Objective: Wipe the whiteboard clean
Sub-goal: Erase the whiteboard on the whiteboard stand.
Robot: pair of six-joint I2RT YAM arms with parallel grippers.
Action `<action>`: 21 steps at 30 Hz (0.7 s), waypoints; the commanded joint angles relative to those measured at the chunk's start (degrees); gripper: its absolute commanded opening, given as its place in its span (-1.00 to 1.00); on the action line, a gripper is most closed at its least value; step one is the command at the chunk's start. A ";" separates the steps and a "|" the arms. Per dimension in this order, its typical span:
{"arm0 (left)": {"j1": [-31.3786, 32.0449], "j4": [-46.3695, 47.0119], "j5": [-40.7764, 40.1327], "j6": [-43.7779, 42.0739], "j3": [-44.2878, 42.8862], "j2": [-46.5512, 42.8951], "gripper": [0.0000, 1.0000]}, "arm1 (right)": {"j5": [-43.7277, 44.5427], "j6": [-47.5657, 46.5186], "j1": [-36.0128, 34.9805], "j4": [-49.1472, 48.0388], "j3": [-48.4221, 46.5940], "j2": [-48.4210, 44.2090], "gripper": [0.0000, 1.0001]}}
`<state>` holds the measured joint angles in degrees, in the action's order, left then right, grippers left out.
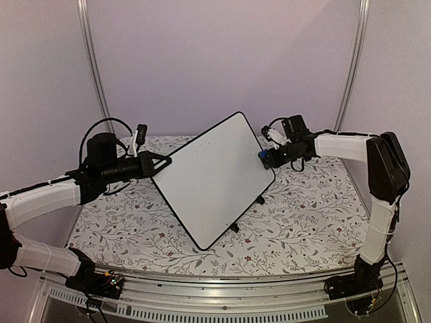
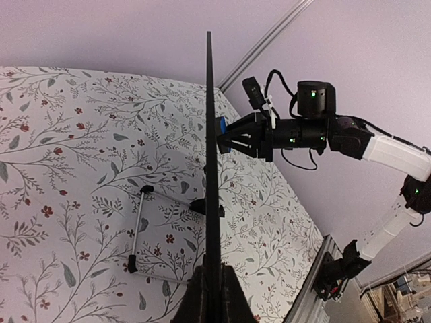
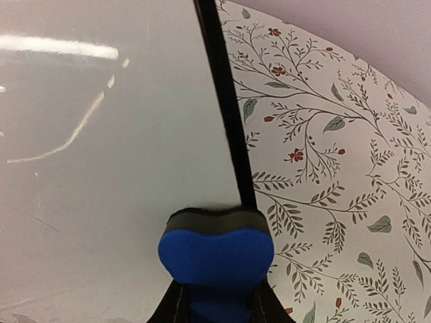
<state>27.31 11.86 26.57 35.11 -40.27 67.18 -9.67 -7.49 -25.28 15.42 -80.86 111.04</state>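
Whiteboard [image 1: 212, 178] up on edge, tipped cornerwise over the flowered table [image 1: 303, 215]. Cannot tell whether its small black feet bear on the table.

Left gripper [image 1: 156, 165]: clamped on the board's rim at one short end, a finger on each side. From that wrist the board shows edge-on, a thin black line running straight out ahead of the fingers.

Right gripper [image 1: 269, 158]: closed on a blue eraser [image 3: 215, 259], jaws pinching its sides. The dark felt face points forward, away from the wrist.

Key relation: the eraser meets the board at the short end opposite the left gripper, near a corner. In the right wrist view the felt sits mostly on the white face, with only its right end over the black frame. The whole wipeable surface lies ahead and to the left of the right gripper's fingers. To the right of the frame there is only table.

Long axis of the board runs from the right gripper's end toward the left gripper's end, so the face stretches away from the eraser toward the other arm.

Judgement: the right arm is the working arm and the left only steadies. The next stroke wants travel leftward off the frame and further onto the face, pressing against the left arm's hold.

Surface: bright streaks read as glare. One faint thin line low on the face may be ink or a reflection; cannot tell.
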 commanded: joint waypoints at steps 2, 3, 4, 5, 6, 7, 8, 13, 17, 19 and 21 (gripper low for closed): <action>1.94 1.99 7.14 -2.95 -1.64 0.32 -1.00 | -2.24 0.09 -0.34 -0.61 4.18 0.66 -1.00; 1.90 1.99 7.22 -2.96 -1.65 0.39 -1.00 | -3.09 0.31 -0.42 -1.24 5.86 0.31 -1.00; 1.92 2.02 7.26 -2.92 -1.61 0.41 -1.00 | -4.01 0.44 -0.39 -1.83 7.40 -0.18 -1.00; 1.92 2.05 7.31 -2.88 -1.62 0.49 -1.00 | -4.60 0.49 -0.39 -2.42 9.00 -0.85 -1.00; 1.90 2.04 7.35 -2.82 -1.65 0.56 -1.00 | -4.72 0.67 -0.41 -2.99 10.33 -1.21 -1.00; 1.89 2.09 7.42 -2.78 -1.63 0.63 -1.00 | -4.71 0.90 -0.41 -3.45 11.51 -1.74 -1.00; 1.87 2.14 7.52 -2.73 -1.58 0.67 -1.00 | -4.67 1.18 -0.40 -3.89 12.56 -2.18 -1.00; 1.89 2.13 7.58 -2.71 -1.58 0.77 -1.00 | -2.54 2.09 -0.40 -4.41 14.35 -3.86 -1.00; 1.88 2.16 7.40 -2.74 -1.50 0.52 -1.00 | -1.15 2.62 -0.31 -4.40 12.97 -3.44 -1.00; 1.91 2.12 7.36 -2.70 -1.48 0.43 -1.00 | -0.48 2.57 -0.21 -3.92 10.96 -2.67 -1.00; 1.97 2.13 7.44 -2.68 -1.51 0.54 -1.00 | -0.44 2.31 -0.21 -3.11 7.89 -1.68 -1.00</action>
<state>27.31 11.92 26.48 35.38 -40.36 67.42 -11.97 -5.65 -25.17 12.45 -67.77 108.38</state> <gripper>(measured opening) 0.042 0.241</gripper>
